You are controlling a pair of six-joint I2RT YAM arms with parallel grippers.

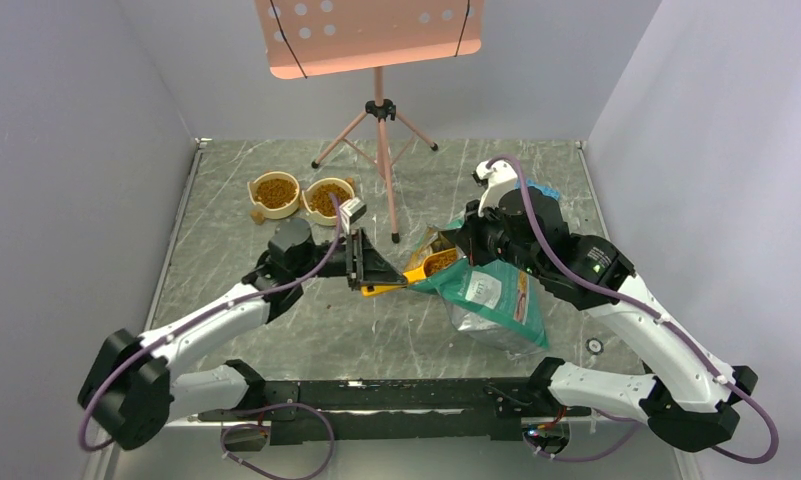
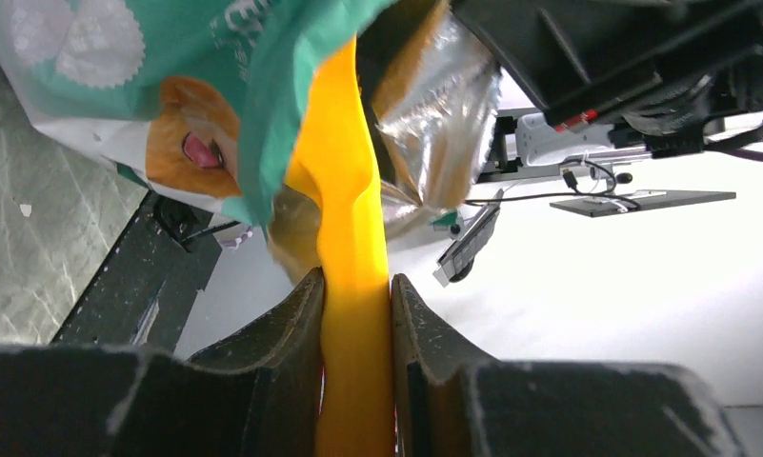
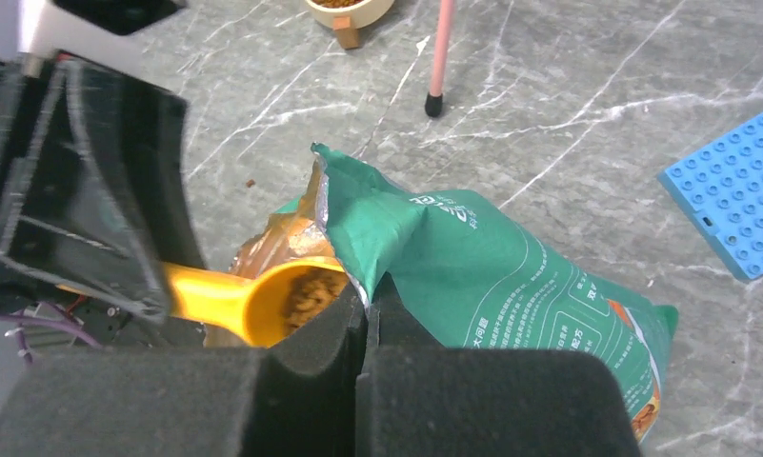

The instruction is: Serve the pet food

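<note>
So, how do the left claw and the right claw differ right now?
The left claw grips the yellow scoop by its handle; the right claw pinches the rim of the green bag. The left claw's jaws stand slightly apart around the handle; the right claw's jaws press together. Both meet at the bag's mouth, where the scoop holds pet food.

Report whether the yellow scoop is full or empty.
Full: the yellow scoop holds brown kibble in its bowl, at the mouth of the green bag. The left tool is clamped on its handle.
</note>
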